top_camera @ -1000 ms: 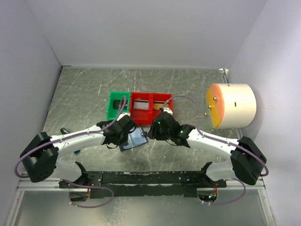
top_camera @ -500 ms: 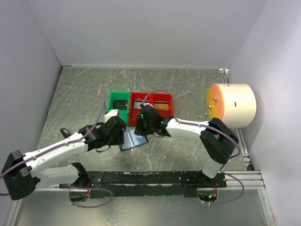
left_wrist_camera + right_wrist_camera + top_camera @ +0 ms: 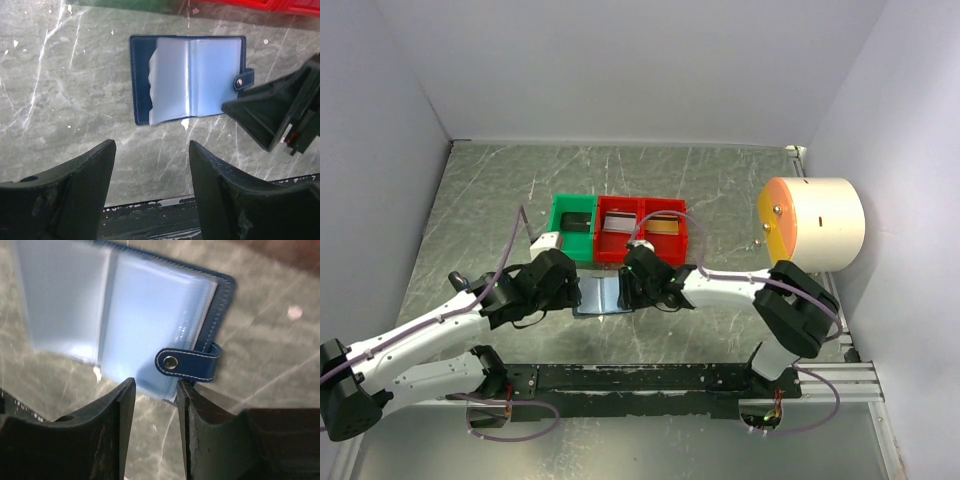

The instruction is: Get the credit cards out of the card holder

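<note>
Card holder [image 3: 189, 77] open flat, blue-grey pockets; left fingers [image 3: 75, 185] wide, right fingers [image 3: 100, 440] narrow, empty.

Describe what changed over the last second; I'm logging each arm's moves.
The left gripper opened and backed off leftward from the card holder, which went from skewed to lying flat, open and square. The right gripper swung left to its snap-tab edge, jaws apart. The green bin, red bins and orange-faced drum stayed put.

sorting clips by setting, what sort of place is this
Probably a robot lab test cell: white walls box in a scuffed grey table, and the left arm and right arm are mounted on a rail at its near edge.
</note>
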